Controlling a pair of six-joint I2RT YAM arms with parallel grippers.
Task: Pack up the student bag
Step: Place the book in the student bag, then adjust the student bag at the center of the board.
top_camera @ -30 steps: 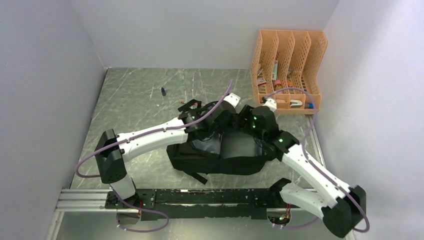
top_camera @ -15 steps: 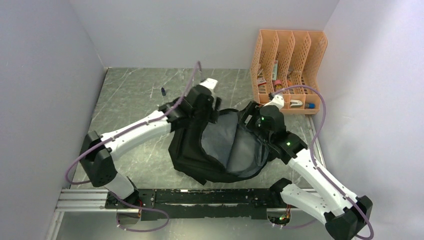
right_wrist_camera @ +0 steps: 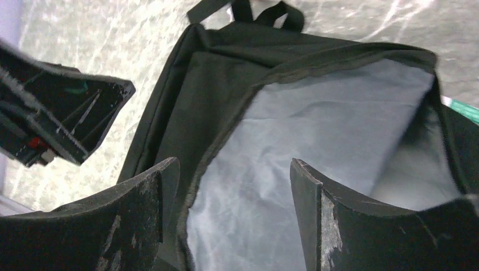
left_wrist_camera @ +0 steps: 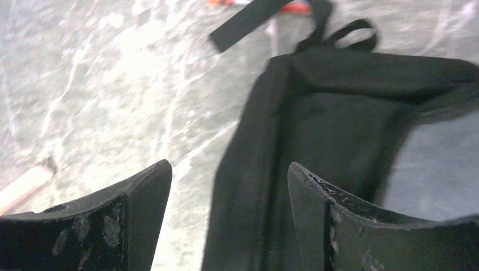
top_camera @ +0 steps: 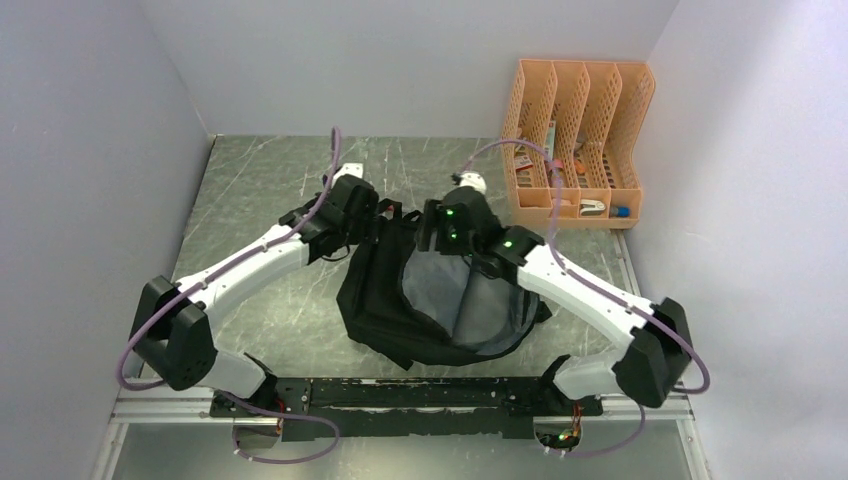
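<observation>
A grey marbled tabletop [top_camera: 260,180] is walled in white, with an orange file organiser [top_camera: 578,140] set at the upper right. The student bag [top_camera: 375,300] is seen at centre frame, mouth gaping, grey lining shown. The left gripper [left_wrist_camera: 226,169] is held spread wide over the bag's left edge, nothing clamped. The right gripper [right_wrist_camera: 234,164] is parted too, poised over the open lining, nothing gripped.
</observation>
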